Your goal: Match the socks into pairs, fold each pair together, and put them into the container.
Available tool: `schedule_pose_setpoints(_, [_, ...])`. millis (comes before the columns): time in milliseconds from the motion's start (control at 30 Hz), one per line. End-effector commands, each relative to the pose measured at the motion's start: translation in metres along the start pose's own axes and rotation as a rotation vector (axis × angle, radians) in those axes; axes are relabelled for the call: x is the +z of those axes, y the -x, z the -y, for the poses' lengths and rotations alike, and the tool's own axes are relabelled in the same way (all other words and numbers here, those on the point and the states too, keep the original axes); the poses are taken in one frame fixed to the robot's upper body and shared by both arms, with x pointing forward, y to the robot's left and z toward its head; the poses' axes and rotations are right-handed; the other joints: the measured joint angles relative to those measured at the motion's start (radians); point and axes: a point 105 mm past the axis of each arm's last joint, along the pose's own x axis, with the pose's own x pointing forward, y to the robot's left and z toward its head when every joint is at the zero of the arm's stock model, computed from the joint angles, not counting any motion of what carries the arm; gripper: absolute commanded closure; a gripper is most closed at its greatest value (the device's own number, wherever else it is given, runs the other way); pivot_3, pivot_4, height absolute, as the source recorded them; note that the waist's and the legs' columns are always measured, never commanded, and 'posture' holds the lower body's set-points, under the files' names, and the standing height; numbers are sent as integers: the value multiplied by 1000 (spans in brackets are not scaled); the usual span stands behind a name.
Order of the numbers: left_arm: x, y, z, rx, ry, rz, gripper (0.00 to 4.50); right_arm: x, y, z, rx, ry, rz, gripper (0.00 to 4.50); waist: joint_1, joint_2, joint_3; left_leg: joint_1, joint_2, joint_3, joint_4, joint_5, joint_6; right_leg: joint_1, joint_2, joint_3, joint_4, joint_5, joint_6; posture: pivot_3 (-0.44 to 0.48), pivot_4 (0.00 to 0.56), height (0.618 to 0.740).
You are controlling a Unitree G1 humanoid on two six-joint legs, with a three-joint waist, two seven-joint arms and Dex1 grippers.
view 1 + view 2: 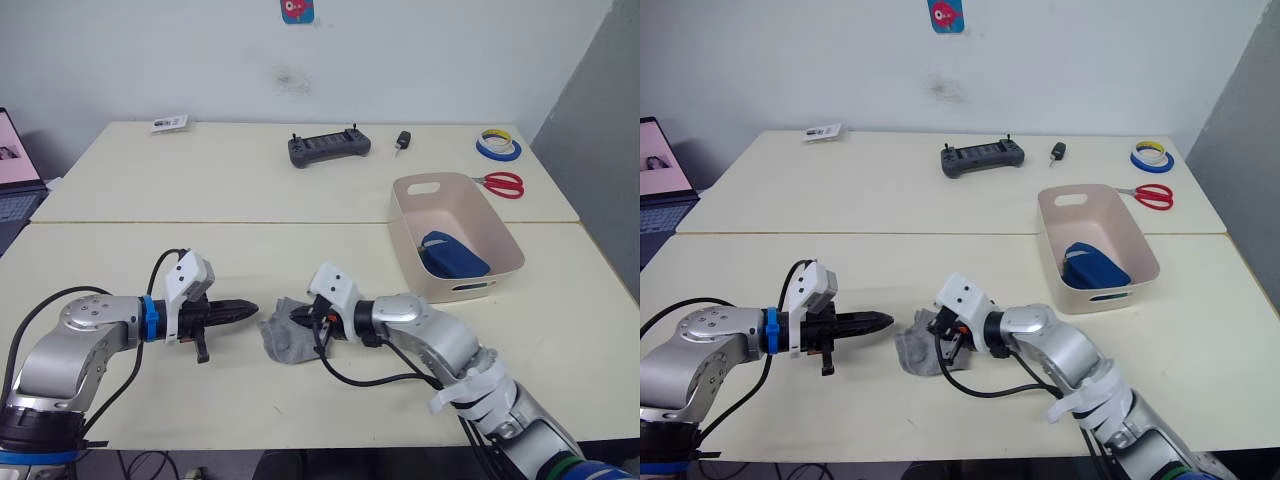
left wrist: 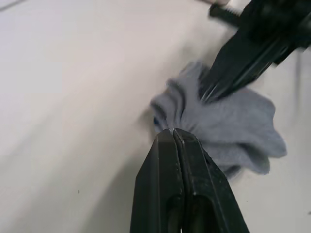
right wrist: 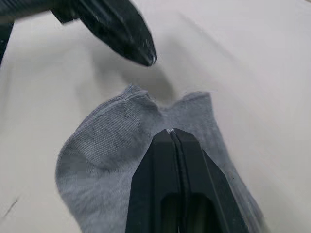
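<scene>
Right gripper (image 1: 302,317): fingers pressed together on the grey socks (image 1: 283,336), apparently pinning the wad so the fold keeps.
Left gripper (image 1: 250,308): clenched, holding nothing, tip just beside the wad, likely to tuck it.
Grey socks: bunched on the near table (image 1: 120,270).
Container (image 1: 405,222): far right, blue pair (image 1: 453,256) inside, well apart.

Controller (image 1: 329,149), red scissors (image 1: 499,183), tape rolls (image 1: 497,144) (stacked) — far table (image 1: 230,180).

Laptop (image 1: 18,165) cut off at edge
</scene>
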Motion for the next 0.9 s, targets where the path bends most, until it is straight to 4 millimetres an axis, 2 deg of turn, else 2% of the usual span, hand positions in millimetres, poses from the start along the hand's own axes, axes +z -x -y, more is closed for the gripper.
schedule_pose_setpoints(33, [18, -6, 10, -47, -66, 35, 4500, 0, -7, 0, 2, 45, -13, 4488, 0, 0, 0, 0, 0, 0, 0, 0, 0, 0, 0, 0, 0, 0, 0, 0, 150, 740])
schedule_pose_setpoints(100, [20, -12, 16, -73, -82, 39, 4500, -4, -9, -1, 9, 58, -26, 4488, 0, 0, 0, 0, 0, 0, 0, 0, 0, 0, 0, 0, 0, 0, 0, 0, 150, 740])
schedule_pose_setpoints(167, [21, -19, 21, -99, -98, 43, 4500, 0, -6, -1, 4, 85, -6, 4488, 0, 0, 0, 0, 0, 0, 0, 0, 0, 0, 0, 0, 0, 0, 0, 0, 150, 740])
schedule_pose_setpoints(267, [19, -27, 25, -120, -113, 42, 4500, 15, 10, -2, 15, 103, 44, 4488, 1, 0, 0, 0, 0, 0, 0, 0, 0, 0, 0, 0, 0, 0, 0, 0, 150, 740])
schedule_pose_setpoints(333, [15, -32, 26, -128, -123, 34, 4500, 14, 25, -3, 35, 83, 44, 4488, 3, 0, 0, 0, 0, 0, 0, 0, 0, 0, 0, 0, 0, 0, 0, 0, 150, 740])
schedule_pose_setpoints(433, [4, -36, 26, -144, -152, -6, 4500, 1, 37, -4, 44, 54, 11, 4488, 6, 0, 0, 0, 0, 0, 0, 0, 0, 0, 0, 0, -1, 0, 0, 0, 150, 740])
schedule_pose_setpoints(633, [-27, -41, 11, -72, -179, -114, 4500, -22, 31, -15, 79, -19, 13, 4488, 1, 0, 0, 0, 0, 0, 0, 0, 0, 0, 1, 1, 0, 0, 0, 0, 150, 740])
schedule_pose_setpoints(767, [-41, -36, 3, -32, -169, -170, 4500, -44, 35, -12, 72, 25, -56, 4488, 2, 0, 0, 0, 0, 0, 0, 0, 0, 0, 1, 0, 0, 0, 0, 0, 150, 740])
schedule_pose_setpoints(833, [-49, -31, 0, -17, -166, -200, 4500, -48, 42, -9, 65, 64, -78, 4488, 3, 0, 0, 1, 0, 0, 0, 0, 0, 1, 0, 0, 0, 0, 0, 0, 150, 740])
schedule_pose_setpoints(900, [-49, -29, 0, -11, -159, -191, 4500, -42, 48, -7, 57, 109, -57, 4488, 3, 0, 0, 2, 0, 0, 0, 0, 0, 2, 0, 0, 0, 0, 0, 0, 150, 740])
